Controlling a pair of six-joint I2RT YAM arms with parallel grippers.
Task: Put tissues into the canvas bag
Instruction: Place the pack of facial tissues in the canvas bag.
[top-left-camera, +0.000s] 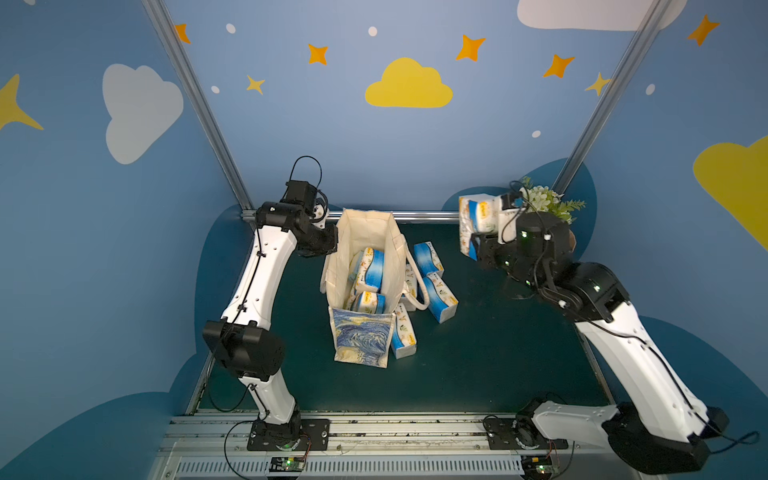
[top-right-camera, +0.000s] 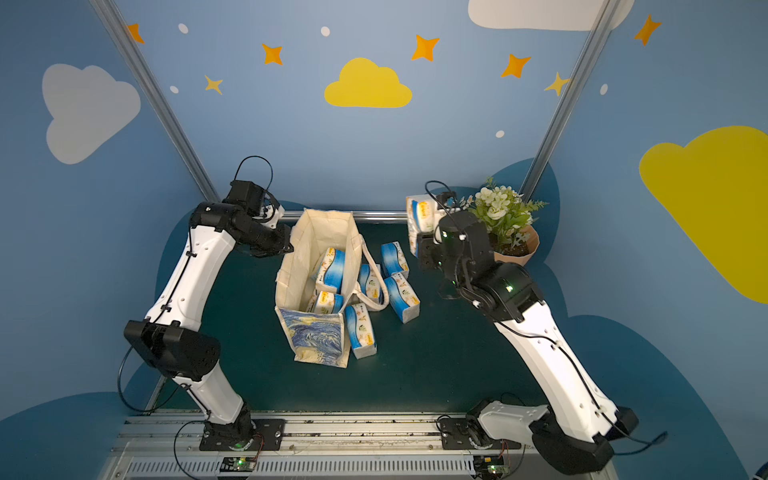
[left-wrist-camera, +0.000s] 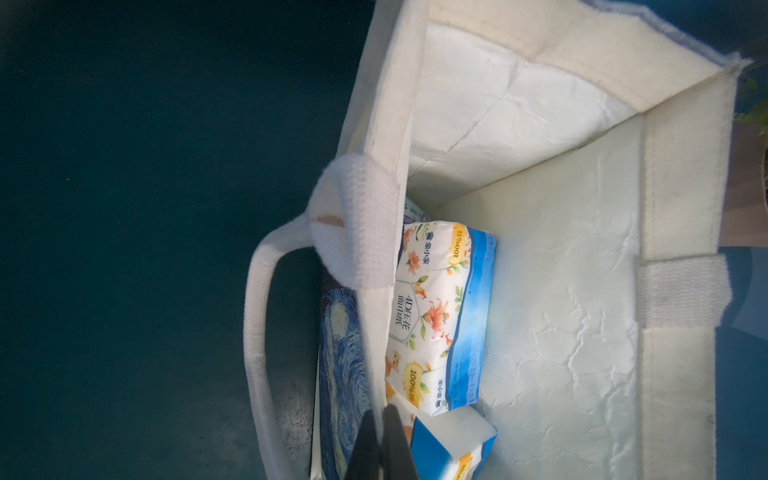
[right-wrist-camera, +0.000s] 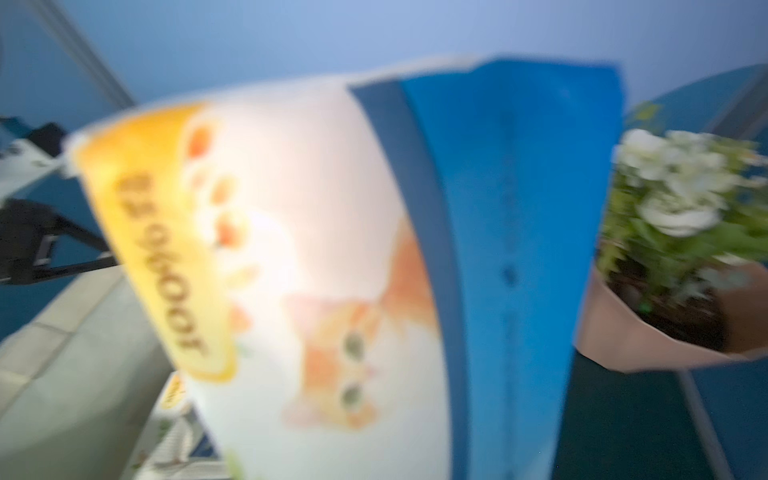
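**One pack being held aloft, two being housed in the bag**

The table (top-left-camera: 498, 353) is being occupied near its middle by the canvas bag (top-left-camera: 363, 340), which is being held upright and open. At the far right a flowerpot (top-right-camera: 515, 253) is being partly hidden by the right arm (top-right-camera: 540, 345). Two tissue packs (top-left-camera: 368, 270) are being housed inside the bag; a third is possibly being covered beneath them, but the wrist view is too dim. Four loose packs (top-right-camera: 401, 297) are being supported by the table just beside the bag. One raised pack (top-left-camera: 478, 220) is being clamped by the right gripper (top-left-camera: 490, 232), near the flowerpot and clear of the table. The bag's rim is being pinched between the left gripper's (left-wrist-camera: 380, 444) closed fingers.
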